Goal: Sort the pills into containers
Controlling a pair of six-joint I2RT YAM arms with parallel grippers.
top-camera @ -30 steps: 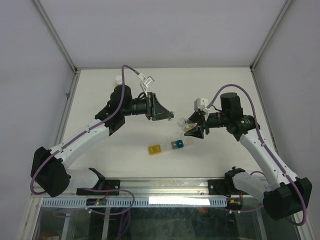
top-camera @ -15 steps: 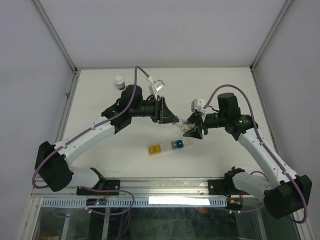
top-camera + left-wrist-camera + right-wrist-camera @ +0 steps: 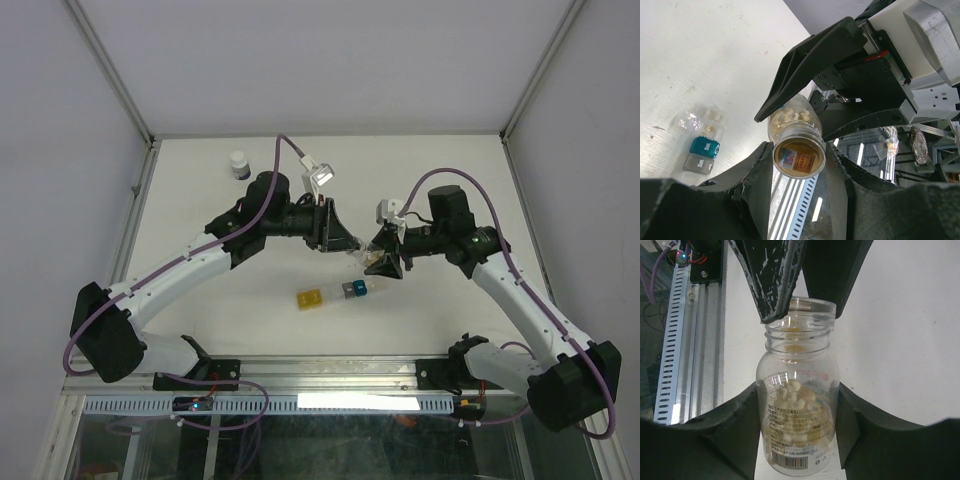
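My left hand [image 3: 799,161] has come across over the last second and reached the vial [image 3: 797,355]. Its two fingers are now drawn in narrowly on either side of the mouth end, and in both wrist views they look to be touching the rim. I can see bare screw threads just below that rim, but I can't tell whether a clear cap is fully back on it. My right hand [image 3: 384,262] has eased slightly toward the left one and still clamps the vial's body, held tilted in the air with the pills [image 3: 799,399] heaped in its lower half. So both hands are on the one vial, and I judge this to be the closing step, with some pills already sorted. The containers [image 3: 340,293] lie on the worktop [image 3: 450,180] just below and nearer the bases, apart from both hands, with the yellow cube [image 3: 310,298] at the left end and the blue cube [image 3: 357,290] further right. The left arm's move has also uncovered a white-capped dark bottle [image 3: 238,164] at the far left.
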